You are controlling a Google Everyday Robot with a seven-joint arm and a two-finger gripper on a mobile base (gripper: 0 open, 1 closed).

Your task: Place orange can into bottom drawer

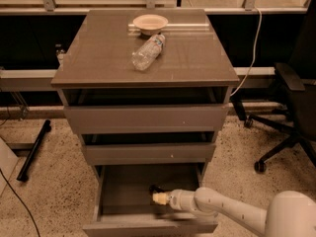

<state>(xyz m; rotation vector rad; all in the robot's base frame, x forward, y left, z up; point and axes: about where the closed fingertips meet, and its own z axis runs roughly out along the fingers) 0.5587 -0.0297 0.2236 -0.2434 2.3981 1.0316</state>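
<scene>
The bottom drawer [123, 191] of the grey-brown cabinet is pulled open and shows its grey floor. My white arm reaches into it from the lower right. My gripper [156, 195] is low inside the drawer, right of its middle, and is shut on the orange can [159, 199]. The can shows only as a small pale orange patch at the arm's tip, just above the drawer floor. The rest of the can is hidden by the gripper.
Both upper drawers stand slightly open. A clear plastic bottle [147, 52] lies on the cabinet top [98, 58], behind it a pale bowl [150, 22]. A black office chair [291, 107] stands at the right, a white cable [254, 48] hangs behind, and a black bar [33, 149] lies on the left floor.
</scene>
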